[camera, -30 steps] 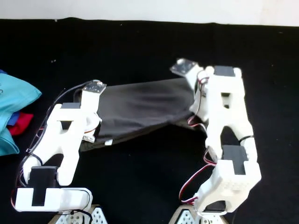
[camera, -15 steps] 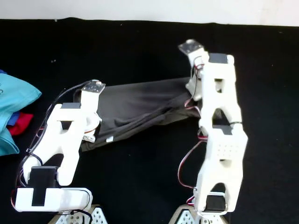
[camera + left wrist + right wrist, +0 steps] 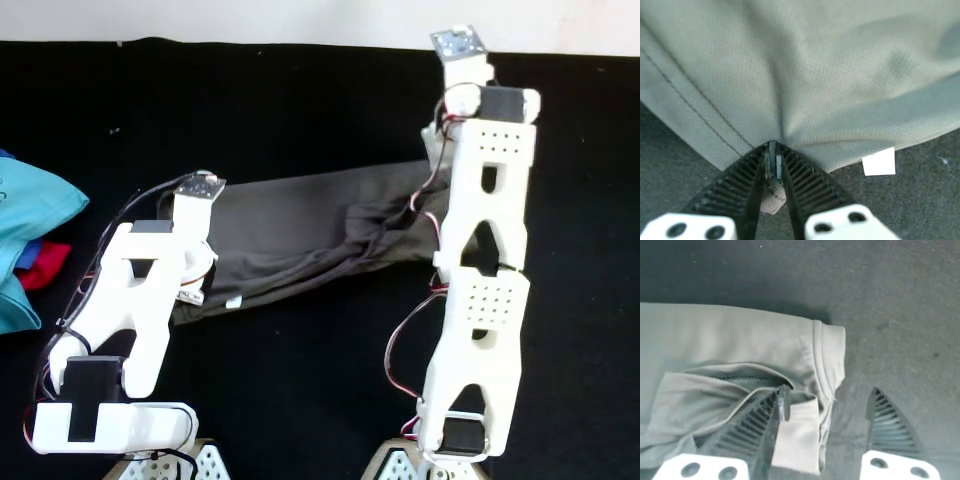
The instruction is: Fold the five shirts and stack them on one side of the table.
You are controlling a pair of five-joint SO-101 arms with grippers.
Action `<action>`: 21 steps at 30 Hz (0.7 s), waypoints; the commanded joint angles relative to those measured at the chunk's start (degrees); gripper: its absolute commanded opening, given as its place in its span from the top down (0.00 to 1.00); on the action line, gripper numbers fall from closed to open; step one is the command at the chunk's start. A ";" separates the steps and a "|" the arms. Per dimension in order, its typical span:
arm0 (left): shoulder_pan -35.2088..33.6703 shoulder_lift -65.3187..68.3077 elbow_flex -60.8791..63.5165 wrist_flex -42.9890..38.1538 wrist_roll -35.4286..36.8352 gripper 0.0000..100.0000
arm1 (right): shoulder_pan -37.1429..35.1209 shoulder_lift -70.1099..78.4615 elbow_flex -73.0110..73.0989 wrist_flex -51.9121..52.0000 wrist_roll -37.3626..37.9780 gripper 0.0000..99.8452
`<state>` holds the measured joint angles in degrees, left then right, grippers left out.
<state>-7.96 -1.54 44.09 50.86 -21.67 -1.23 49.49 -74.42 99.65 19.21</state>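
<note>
Two arms at a black cloth-covered table [image 3: 300, 100], seen from above and from each wrist. Nearest the camera, the left arm [image 3: 130, 300] and right arm [image 3: 485, 270] rise from their bases at the table's near edge. The left gripper [image 3: 772, 157] is clamped on the hem of the grey shirt [image 3: 300, 225]; its two ribbed fingers [image 3: 747, 172] meet with a fold of fabric pinched between them, and a small white tag [image 3: 879, 162] lies at the hem just beside them. The grey shirt lies across the middle of the table between the two arms, creased and bunched toward the right arm's side. The right gripper [image 3: 829, 397] hangs above that end with its jaws parted and nothing between them; one finger is over a folded, seamed edge of the shirt, the other over bare cloth. At the table's left edge, well apart from the grey shirt, lies a heap with a teal shirt [image 3: 25, 210] over a red garment [image 3: 45, 262]. A pale wall [image 3: 300, 20] bounds the far side of the table.
</note>
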 commanded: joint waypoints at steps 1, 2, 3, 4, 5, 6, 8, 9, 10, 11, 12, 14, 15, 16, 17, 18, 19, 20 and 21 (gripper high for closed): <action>0.40 0.92 0.31 -0.70 0.44 0.99 | 2.07 -1.01 -1.27 1.63 -0.62 0.96; 0.40 0.92 0.31 -0.70 0.44 0.99 | 2.51 -1.80 -0.40 1.63 -0.53 1.00; 0.40 0.92 0.31 -0.70 0.44 0.99 | 3.47 -3.38 1.71 1.63 -0.53 0.98; 0.40 0.92 0.31 -0.70 0.44 0.99 | 4.44 -5.58 5.14 1.63 -0.53 0.97; 0.40 0.92 0.31 -0.70 0.44 0.99 | 5.14 -8.40 8.92 1.63 -0.53 0.99; 0.40 0.92 0.31 -0.70 0.44 0.99 | 5.85 -11.65 14.29 1.63 -0.53 1.00; 0.40 0.92 0.31 -0.70 0.44 0.99 | 6.29 -18.33 26.68 1.45 -0.18 0.99; 0.40 0.92 0.31 -0.70 0.44 0.99 | 5.85 -21.14 32.75 1.27 0.70 0.99; 0.40 0.92 0.31 -0.70 0.44 0.99 | 4.79 -23.78 38.55 0.92 1.58 0.99; 0.40 0.92 0.31 -0.70 0.44 0.99 | 3.56 -25.89 43.30 -0.66 1.76 0.99; 0.40 0.92 0.31 -0.70 0.44 0.99 | 2.33 -27.82 47.69 -2.95 1.58 0.99; 0.40 0.92 0.31 -0.70 0.44 0.99 | 0.13 -30.64 54.02 -8.84 1.41 0.99; 0.40 0.92 0.31 -0.70 0.44 0.99 | -1.01 -31.43 56.66 -11.74 1.41 0.99; 0.40 0.92 0.31 -0.70 0.44 0.99 | -2.24 -31.69 59.03 -14.11 1.41 0.99; 0.40 0.92 0.31 -0.70 0.44 0.99 | -3.30 -31.69 60.79 -15.96 1.41 0.99; 0.40 0.92 0.31 -0.70 0.44 0.99 | -4.18 -31.60 62.46 -17.71 1.41 0.99; 0.40 0.92 0.31 -0.70 0.44 0.99 | -4.97 -31.52 63.87 -19.65 1.23 0.99; 0.40 0.92 0.31 -0.70 0.44 0.99 | -5.49 -31.34 64.48 -21.49 0.53 0.99; 0.40 0.92 0.31 -0.70 0.44 0.99 | -5.85 -31.34 64.92 -23.16 -0.79 0.99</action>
<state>-7.96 -1.54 44.09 50.86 -21.67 -5.36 21.54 -11.38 81.19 20.18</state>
